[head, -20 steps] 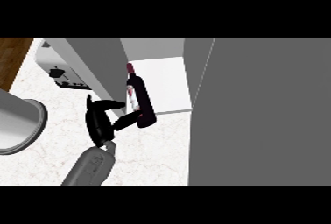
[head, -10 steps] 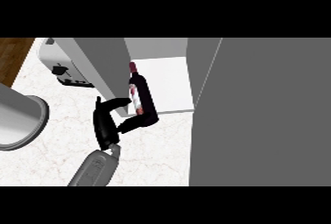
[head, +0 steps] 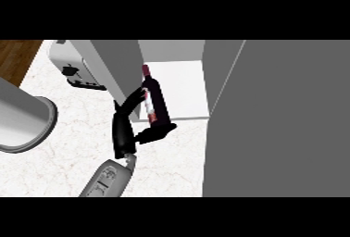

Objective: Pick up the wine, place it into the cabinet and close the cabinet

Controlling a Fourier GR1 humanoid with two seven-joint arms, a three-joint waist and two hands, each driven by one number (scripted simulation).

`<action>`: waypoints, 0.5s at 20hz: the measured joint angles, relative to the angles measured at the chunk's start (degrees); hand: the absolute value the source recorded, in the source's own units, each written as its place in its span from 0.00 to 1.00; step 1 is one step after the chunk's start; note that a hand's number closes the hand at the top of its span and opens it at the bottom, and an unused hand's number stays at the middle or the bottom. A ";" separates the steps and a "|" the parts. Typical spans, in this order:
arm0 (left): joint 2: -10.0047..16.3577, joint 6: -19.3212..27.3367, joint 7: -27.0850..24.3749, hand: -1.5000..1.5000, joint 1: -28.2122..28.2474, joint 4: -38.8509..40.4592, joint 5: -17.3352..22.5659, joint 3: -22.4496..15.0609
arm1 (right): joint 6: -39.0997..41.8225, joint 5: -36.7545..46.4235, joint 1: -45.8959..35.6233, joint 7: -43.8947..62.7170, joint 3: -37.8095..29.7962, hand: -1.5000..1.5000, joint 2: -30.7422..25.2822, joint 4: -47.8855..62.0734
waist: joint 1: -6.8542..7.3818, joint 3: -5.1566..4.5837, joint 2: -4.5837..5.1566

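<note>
The left hand (head: 125,127) is letting go of the wine bottle (head: 156,110): its black fingers (head: 134,98) curl up along the bottle's left side and the thumb (head: 159,132) hooks under the base from the right, both spreading away from the glass. The bottle is upright in the open cabinet (head: 171,50), over the front part of the white shelf (head: 186,92) with its base about at the shelf's front edge; I cannot tell whether it rests on the shelf or hangs just above it. Its white label shows between the fingers and the dark body. The grey forearm (head: 106,180) comes up from the lower edge over the marbled surface (head: 75,148). A broad grey cabinet door (head: 280,115) fills the right side and hides whatever lies behind it; another grey panel (head: 116,65) stands to the left of the opening, partly covering a toaster (head: 77,69). A large grey round vessel (head: 24,118) is cut off at the left edge.
</note>
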 measured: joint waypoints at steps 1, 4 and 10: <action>-0.10 -0.71 -0.75 0.00 0.13 -0.69 1.10 -0.21 | -0.14 0.07 0.16 -0.01 0.18 0.00 0.01 -0.04 | 0.15 -0.01 -0.04; -0.43 -2.83 -3.50 0.00 -0.24 -4.41 4.54 -1.03 | -0.84 0.23 0.19 0.03 -0.09 0.00 -0.05 -0.20 | 0.79 0.10 -0.28; -0.47 -8.38 -9.68 0.00 2.00 -12.24 8.86 -3.51 | -3.27 0.82 0.31 0.96 -0.19 0.00 -0.21 -0.91 | 2.03 0.41 -0.64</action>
